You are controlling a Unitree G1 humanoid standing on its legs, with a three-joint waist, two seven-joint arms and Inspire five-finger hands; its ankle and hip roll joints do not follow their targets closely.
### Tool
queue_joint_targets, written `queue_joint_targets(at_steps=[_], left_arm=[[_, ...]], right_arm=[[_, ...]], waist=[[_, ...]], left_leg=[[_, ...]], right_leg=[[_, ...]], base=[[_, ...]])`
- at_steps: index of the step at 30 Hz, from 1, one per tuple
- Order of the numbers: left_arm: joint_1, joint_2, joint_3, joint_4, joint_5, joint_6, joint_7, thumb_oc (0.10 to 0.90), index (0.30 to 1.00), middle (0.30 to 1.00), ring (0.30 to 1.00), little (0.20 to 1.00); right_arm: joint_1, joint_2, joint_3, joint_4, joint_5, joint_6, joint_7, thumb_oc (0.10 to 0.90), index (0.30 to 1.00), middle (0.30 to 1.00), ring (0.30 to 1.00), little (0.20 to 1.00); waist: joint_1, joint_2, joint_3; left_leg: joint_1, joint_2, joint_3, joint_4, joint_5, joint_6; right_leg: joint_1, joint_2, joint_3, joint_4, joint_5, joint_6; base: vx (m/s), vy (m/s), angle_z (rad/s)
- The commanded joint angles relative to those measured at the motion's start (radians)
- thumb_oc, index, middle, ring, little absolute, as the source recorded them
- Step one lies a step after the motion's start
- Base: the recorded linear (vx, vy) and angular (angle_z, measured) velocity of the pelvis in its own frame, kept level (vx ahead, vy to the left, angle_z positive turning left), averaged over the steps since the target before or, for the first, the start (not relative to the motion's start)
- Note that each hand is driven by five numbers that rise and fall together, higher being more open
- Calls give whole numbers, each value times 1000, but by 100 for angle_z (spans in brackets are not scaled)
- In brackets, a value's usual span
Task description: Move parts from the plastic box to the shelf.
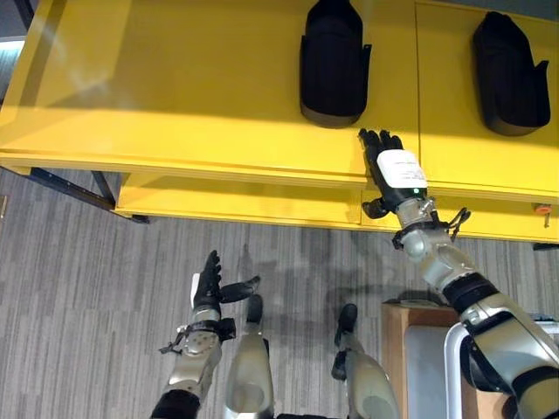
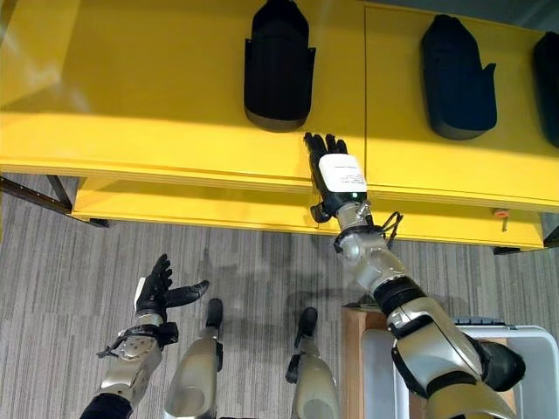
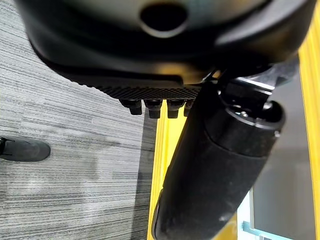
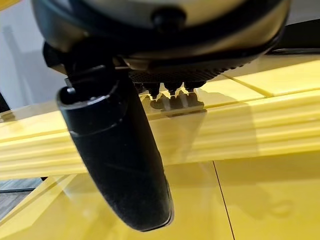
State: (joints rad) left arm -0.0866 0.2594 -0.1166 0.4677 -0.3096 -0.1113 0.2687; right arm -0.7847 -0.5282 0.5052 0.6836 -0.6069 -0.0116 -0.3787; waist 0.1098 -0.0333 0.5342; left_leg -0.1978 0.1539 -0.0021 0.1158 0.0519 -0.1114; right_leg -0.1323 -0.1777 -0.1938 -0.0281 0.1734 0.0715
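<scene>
Two black moulded parts [image 1: 332,61] [image 1: 511,74] lie on top of the yellow shelf [image 1: 175,96], and a third part [image 2: 550,78] shows at the far right edge. My right hand [image 1: 393,166] reaches out to the shelf's front edge just below the leftmost part, fingers straight and clear of the yellow surface, holding nothing. In the right wrist view its thumb [image 4: 120,150] stands away from the fingertips [image 4: 175,92], which are clear of the shelf. My left hand [image 1: 210,284] hangs low over the floor, open, with the thumb [image 3: 220,165] spread out.
A pale plastic box [image 1: 454,349] sits on a wooden stand [image 1: 397,323] at the lower right, beside my right arm. Grey carpet [image 1: 79,262] lies in front of the shelf, whose dark metal frame [image 1: 70,188] shows at the left.
</scene>
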Motion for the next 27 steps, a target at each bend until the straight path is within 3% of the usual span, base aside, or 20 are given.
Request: queue_joint_targets(at_steps=[1,8,14,18,20,27], left_arm=[[20,35,10,-54,-5,-81,0,900,1000,1000,1000,1000],[14,27,20,-44,0,-74,3,900,1000,1000,1000,1000],[15,17,19,-59,24,-50,5,900,1000,1000,1000,1000],[18,6,3,-63,42,-36,2,900,1000,1000,1000,1000],[27,2,-4,-78,56,-24,-6,900,1000,1000,1000,1000],[59,-3,14,-111,76,-20,-22,900,1000,1000,1000,1000]], right_arm=[[-2,-91,-46,-68,34,18,-10,900,1000,1000,1000,1000],[101,-40,-112,-236,49,-15,10,900,1000,1000,1000,1000],[256,10,-207,-545,79,-78,35,900,1000,1000,1000,1000],[351,61,-250,-718,166,-133,58,900,1000,1000,1000,1000],[427,103,-287,-817,272,-171,70,900,1000,1000,1000,1000],[518,155,-279,-860,406,-200,134,900,1000,1000,1000,1000]], waist=[[-18,-18,-42],[-31,-23,-49],[-56,-38,-69],[-73,-48,-90],[-84,-53,-116],[-93,-50,-177]], left_leg=[[4,37,-29,56,-110,4],[9,38,-25,54,-109,4],[28,44,-18,47,-105,5],[54,45,-9,31,-100,8],[81,43,2,15,-96,12],[135,12,31,25,-123,37]], right_leg=[[16,-86,47,107,-64,12],[20,-86,47,108,-64,12],[34,-81,52,103,-62,16],[57,-82,55,86,-56,20],[80,-87,54,65,-48,25],[135,-118,65,25,-22,38]], base=[[0,0,0],[0,0,0],[1,7,-2],[8,34,-9],[20,55,-1],[38,114,-10]])
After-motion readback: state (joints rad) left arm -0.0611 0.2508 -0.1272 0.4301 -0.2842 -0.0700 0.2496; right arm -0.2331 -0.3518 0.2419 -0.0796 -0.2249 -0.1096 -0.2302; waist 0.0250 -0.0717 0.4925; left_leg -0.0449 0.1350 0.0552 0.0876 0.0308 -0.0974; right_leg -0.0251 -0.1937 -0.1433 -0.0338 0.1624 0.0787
